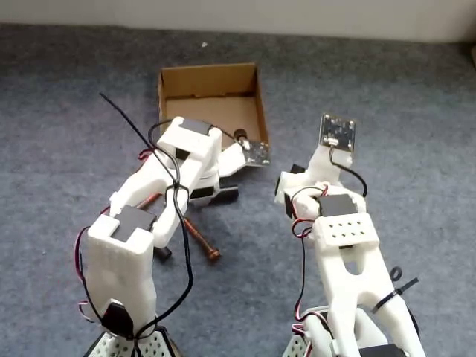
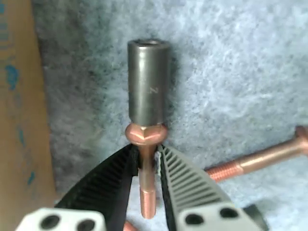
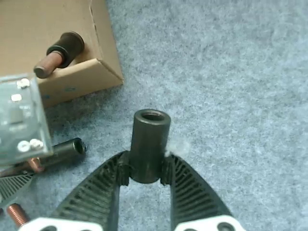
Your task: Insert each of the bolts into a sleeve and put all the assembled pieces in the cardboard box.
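My left gripper (image 2: 146,154) is shut on the threaded shank of a copper bolt (image 2: 146,166). The bolt's hex head sits against a dark sleeve (image 2: 148,82), which lies on the carpet just beside the cardboard box (image 1: 212,97). My right gripper (image 3: 146,163) is shut on a second dark sleeve (image 3: 150,139), held upright with its open bore showing, a little to the right of the box's near corner. An assembled bolt and sleeve (image 3: 60,53) lies inside the box at that corner. Loose copper bolts (image 1: 199,236) lie on the carpet under the left arm.
Grey carpet covers the whole table. The box wall (image 2: 19,120) stands close beside the left gripper. Another loose bolt (image 2: 255,161) lies near the left fingers. The left arm's camera board (image 3: 19,120) juts in close to the right gripper.
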